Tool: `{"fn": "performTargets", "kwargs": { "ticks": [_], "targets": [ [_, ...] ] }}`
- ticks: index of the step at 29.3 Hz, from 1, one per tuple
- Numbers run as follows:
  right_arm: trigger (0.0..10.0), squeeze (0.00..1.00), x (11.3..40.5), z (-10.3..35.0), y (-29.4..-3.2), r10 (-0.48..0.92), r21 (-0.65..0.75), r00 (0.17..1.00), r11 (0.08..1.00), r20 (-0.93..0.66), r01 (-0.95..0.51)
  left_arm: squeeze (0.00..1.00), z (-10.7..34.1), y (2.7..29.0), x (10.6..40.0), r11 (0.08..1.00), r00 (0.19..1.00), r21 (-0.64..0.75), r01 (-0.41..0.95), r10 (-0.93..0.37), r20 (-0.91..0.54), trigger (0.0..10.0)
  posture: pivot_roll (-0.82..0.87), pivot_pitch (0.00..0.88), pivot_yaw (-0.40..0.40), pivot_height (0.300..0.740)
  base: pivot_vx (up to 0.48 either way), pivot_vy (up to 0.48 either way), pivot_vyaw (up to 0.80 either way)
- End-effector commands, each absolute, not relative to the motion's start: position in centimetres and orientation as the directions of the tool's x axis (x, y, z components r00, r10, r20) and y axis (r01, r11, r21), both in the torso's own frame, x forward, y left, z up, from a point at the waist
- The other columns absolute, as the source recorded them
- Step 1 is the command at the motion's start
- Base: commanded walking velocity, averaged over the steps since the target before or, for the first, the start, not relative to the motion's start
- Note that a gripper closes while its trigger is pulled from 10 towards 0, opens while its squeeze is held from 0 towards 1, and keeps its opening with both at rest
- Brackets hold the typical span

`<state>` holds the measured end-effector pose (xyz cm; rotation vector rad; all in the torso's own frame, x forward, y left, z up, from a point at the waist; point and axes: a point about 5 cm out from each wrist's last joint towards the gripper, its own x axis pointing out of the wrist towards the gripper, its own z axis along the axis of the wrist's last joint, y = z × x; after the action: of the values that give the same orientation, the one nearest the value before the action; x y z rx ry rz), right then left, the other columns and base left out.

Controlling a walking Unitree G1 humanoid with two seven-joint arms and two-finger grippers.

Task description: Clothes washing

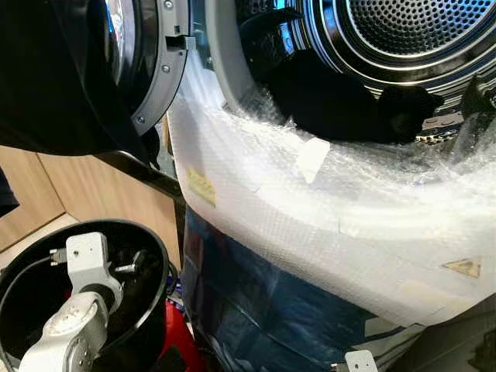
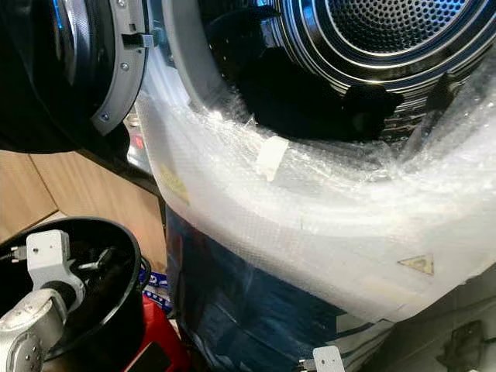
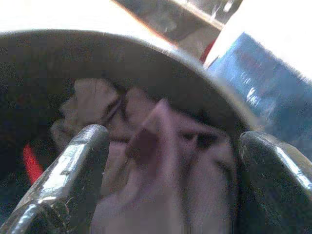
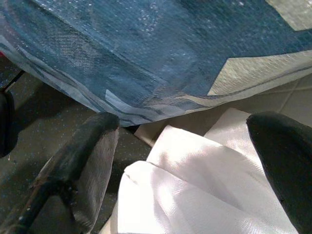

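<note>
Bubble wrap [image 1: 349, 194] swathes the front of the washing machine [image 1: 325, 294] ahead of me, white and crinkled over the upper body, with blue protective film on the lower panel. I can make out a few stickers through the wrap: a yellowish patch [image 1: 201, 187] on the left, a white tape strip [image 1: 312, 159] just under the opening, and a small triangular warning label [image 1: 463, 267] at the right, but none of the writing is legible to me. The door [image 1: 147, 62] stands swung open to the left, and the perforated steel drum [image 1: 403, 31] is exposed. Dark clothes [image 1: 325, 97] lie in the mouth of the drum, draped over its lower lip. My left arm reaches down into a black basket [image 1: 151, 256] on the floor beside the machine; in the left wrist view the left tool [image 3: 170, 161] has its two fingers spread wide apart over crumpled brownish-grey laundry [image 3: 161, 161] inside the basket, without closing on it. Something red [image 1: 178, 333] sits just next to the basket at the foot of the machine. In the right wrist view the right tool [image 4: 195, 161] hangs low with its fingers apart, above a white glossy sheet [image 4: 195, 195] on the floor near the blue film.
</note>
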<state>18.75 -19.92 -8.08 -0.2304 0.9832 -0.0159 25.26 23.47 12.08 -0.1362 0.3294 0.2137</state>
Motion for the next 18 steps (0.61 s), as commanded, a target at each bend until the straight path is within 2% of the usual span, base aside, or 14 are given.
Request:
{"fn": "performTargets", "kwargs": {
  "ticks": [1,5,11,12,13,18],
  "targets": [
    [10.0,0.00,18.5,-8.2,-20.0,-0.114,-0.195,0.548,0.976,-0.829,-0.093,1.00,12.1,23.5,24.9,0.964,0.915,-0.096,-0.248,0.201,-0.349,10.0,0.17,0.082,-0.082,0.740,0.000,0.000,0.00],
    [10.0,0.00,18.6,-8.2,-19.9,-0.109,-0.196,0.550,0.975,-0.828,-0.100,1.00,11.5,24.2,24.5,0.947,0.888,-0.075,-0.312,0.262,-0.378,10.0,0.18,0.077,-0.083,0.740,0.000,0.000,0.00],
    [10.0,0.00,18.6,-8.2,-19.6,-0.092,-0.201,0.546,0.969,-0.833,-0.144,1.00,10.9,24.0,25.3,0.962,0.883,-0.033,-0.271,0.235,-0.407,10.0,0.17,0.063,-0.079,0.740,0.000,0.000,0.00],
    [10.0,0.00,18.6,-8.2,-19.6,-0.093,-0.202,0.546,0.969,-0.832,-0.143,0.90,11.0,23.8,25.4,0.963,0.884,-0.036,-0.268,0.231,-0.406,10.0,0.17,0.059,-0.076,0.740,0.000,0.000,0.00],
    [10.0,0.00,18.7,-8.2,-19.6,-0.094,-0.204,0.551,0.969,-0.829,-0.142,0.00,11.1,23.5,25.8,0.967,0.892,-0.044,-0.250,0.212,-0.398,10.0,0.16,0.057,-0.073,0.740,0.000,0.000,0.00],
    [10.0,0.00,18.6,-8.2,-19.4,-0.078,-0.206,0.550,0.963,-0.831,-0.176,0.00,11.1,22.9,26.1,0.977,0.898,-0.035,-0.210,0.178,-0.402,10.0,0.16,0.049,-0.071,0.740,0.000,0.000,0.00]
  ]
}}
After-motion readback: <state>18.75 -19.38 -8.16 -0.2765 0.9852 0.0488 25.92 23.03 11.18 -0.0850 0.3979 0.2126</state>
